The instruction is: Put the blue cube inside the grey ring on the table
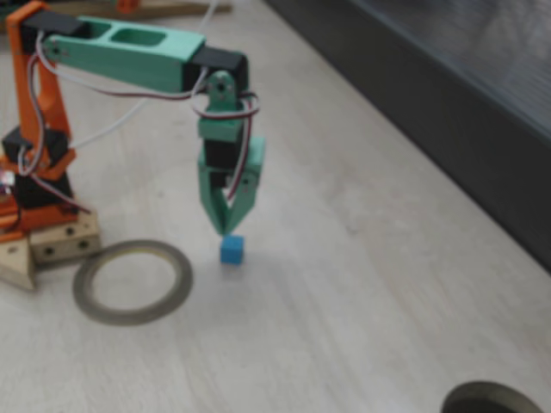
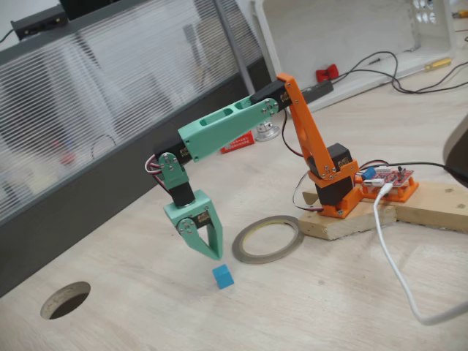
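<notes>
Gripper: the green two-finger gripper (image 1: 225, 225) is seen pointed down over the table (image 1: 362, 284), its fingers drawn together to a narrow point with nothing gripped between them; in the other fixed view the gripper (image 2: 213, 254) is shown side-on, so the gap between the fingers is hard to make out.
Blue cube: the blue cube (image 1: 232, 249) is seen resting on the table just under the fingertips; whether it is touched by them cannot be told. In the other fixed view the blue cube (image 2: 223, 276) lies just beside and below the tips.
Grey ring: the grey ring (image 1: 133, 281) is laid flat near the cube, apart from it, with the cube outside it; the ring (image 2: 268, 238) is seen between the cube and the wooden base.
Round hole: a round hole (image 1: 495, 400) in the table is cut off by the lower edge.
</notes>
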